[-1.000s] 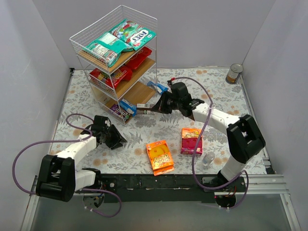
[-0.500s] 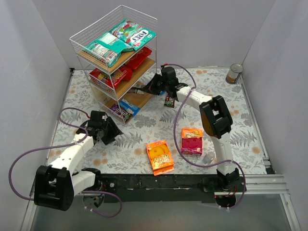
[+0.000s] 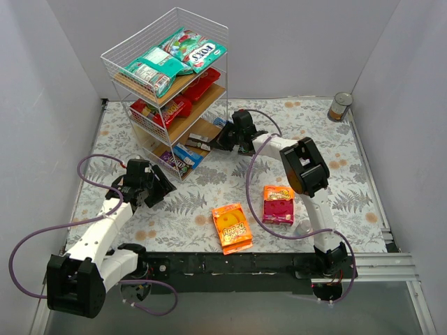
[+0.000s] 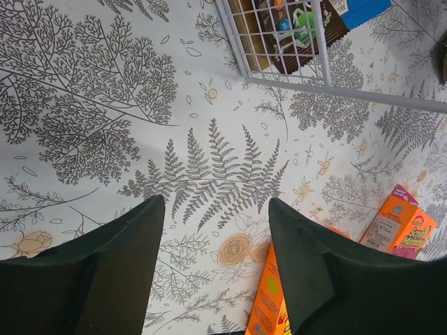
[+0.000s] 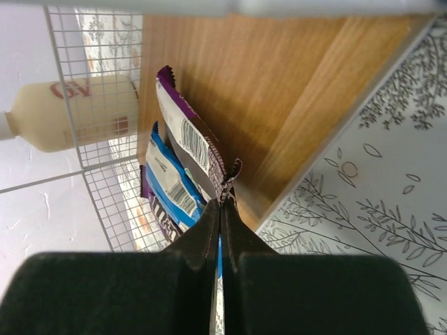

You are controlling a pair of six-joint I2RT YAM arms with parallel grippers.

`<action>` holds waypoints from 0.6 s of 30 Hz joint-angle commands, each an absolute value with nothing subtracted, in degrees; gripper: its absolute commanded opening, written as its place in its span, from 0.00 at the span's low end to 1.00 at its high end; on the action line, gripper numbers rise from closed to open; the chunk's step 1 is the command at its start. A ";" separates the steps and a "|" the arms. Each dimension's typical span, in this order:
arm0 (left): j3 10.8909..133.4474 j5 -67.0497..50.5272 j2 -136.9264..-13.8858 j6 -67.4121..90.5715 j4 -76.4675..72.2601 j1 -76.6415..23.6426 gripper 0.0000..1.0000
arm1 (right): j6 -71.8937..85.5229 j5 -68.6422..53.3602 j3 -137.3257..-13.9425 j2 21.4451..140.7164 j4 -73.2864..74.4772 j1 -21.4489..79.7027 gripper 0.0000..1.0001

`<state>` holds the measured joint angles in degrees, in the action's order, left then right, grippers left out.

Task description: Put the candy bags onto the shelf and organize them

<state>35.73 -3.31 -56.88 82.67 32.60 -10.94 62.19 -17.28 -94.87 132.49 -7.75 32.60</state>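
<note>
Right now the small purple packet (image 5: 185,132) is partly onto the bottom wooden board of the shelf (image 3: 207,102), standing on edge just beside a blue packet (image 5: 167,181) that is already there. The right gripper (image 5: 222,204) has its fingers pressed together on the packet's crimped end, so the pack is not yet released. A barcode shows on its pale side, but no brand name can be read.

Judging by how things lie, the job looks well past halfway. The top tier carries the teal-green bags (image 3: 174,56), the middle tier the red bags (image 3: 181,101), and the bottom tier several small packs at its left end. On the teal-green bags there is large white lettering, seen upside down, that looks like "FOX'S"; I would not swear to it.

At least three packs remain on the flowered table (image 3: 328,153): a small dark one under the right gripper, and the orange bag (image 3: 232,227) and the pink-orange one (image 3: 278,204), lying near each other at the near side. The last two bear yellow print too small to make out.

The left gripper (image 4: 215,209) hovers over bare tablecloth in front of the shelf, its fingers spread and holding nothing. A silver tin can (image 3: 341,106) stands at the far right corner, and a small clear cup (image 3: 302,227) just beside the pink-orange bag.
</note>
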 commanded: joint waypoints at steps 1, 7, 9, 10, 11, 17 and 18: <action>37.27 -1.93 -55.99 81.91 32.87 -10.72 0.61 | 63.81 -17.23 -93.25 132.80 -10.73 33.22 0.01; 37.18 -2.02 -55.99 82.00 32.61 -10.81 0.62 | 66.27 -17.93 -94.22 134.30 -9.84 34.28 0.01; 37.26 -1.85 -55.90 82.00 32.69 -10.81 0.62 | 66.53 -17.93 -95.36 134.82 -9.41 34.63 0.01; 37.27 -1.85 -55.81 81.91 32.78 -10.72 0.63 | 66.53 -18.02 -95.62 134.91 -9.23 34.72 0.01; 37.27 -1.85 -55.72 81.91 32.78 -10.72 0.63 | 67.06 -17.76 -95.80 135.00 -9.14 34.89 0.01; 37.35 -1.85 -55.72 81.83 32.78 -10.81 0.63 | 70.22 -17.76 -94.75 135.18 -10.72 35.42 0.10; 37.35 -1.85 -55.64 81.83 32.78 -10.72 0.63 | 70.92 -17.58 -94.49 134.91 -10.90 35.51 0.14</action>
